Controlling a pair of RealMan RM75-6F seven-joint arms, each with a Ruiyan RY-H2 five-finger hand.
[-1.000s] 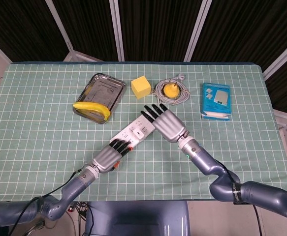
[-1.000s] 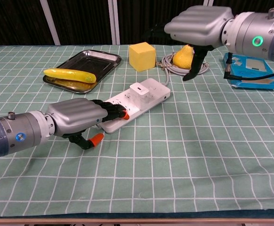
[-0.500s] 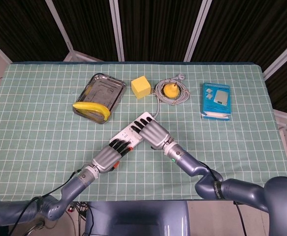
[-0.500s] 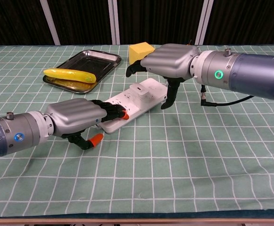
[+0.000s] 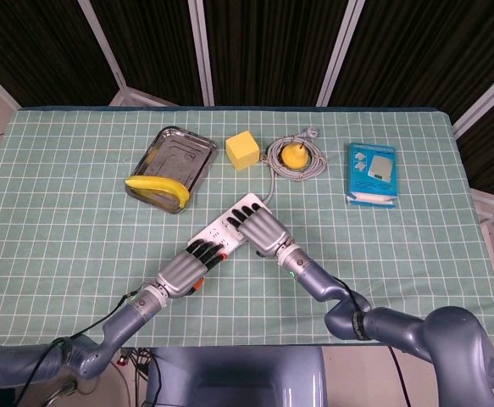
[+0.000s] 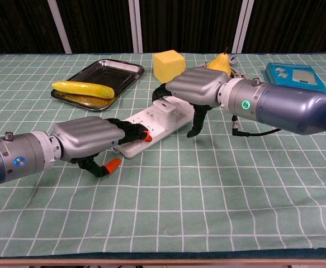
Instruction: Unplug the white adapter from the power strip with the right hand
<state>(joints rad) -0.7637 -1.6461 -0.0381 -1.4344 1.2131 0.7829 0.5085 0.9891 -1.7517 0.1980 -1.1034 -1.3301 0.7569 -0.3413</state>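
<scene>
The white power strip (image 5: 219,227) (image 6: 151,120) lies slantwise at mid-table. The white adapter (image 6: 164,105) sits plugged in toward its far end; the head view hides it under my right hand (image 5: 261,233) (image 6: 199,88). That hand arches low over the adapter, dark fingers hanging on its far side, the thumb reaching down beside the strip's right edge. I see no firm hold on the adapter. My left hand (image 5: 185,268) (image 6: 90,139) lies with its fingers flat on the strip's near end, pressing it down.
A metal tray (image 5: 177,146) (image 6: 130,69) with a banana (image 5: 158,186) (image 6: 83,88) stands at the back left. Behind the strip are a yellow cube (image 5: 242,149) (image 6: 169,65), a coiled cable around a yellow fruit (image 5: 294,155) (image 6: 220,63), and a blue box (image 5: 371,174) (image 6: 294,75).
My right hand came down from above the far end and toward me, settling low over the adapter. The left hand and the strip stayed put.
</scene>
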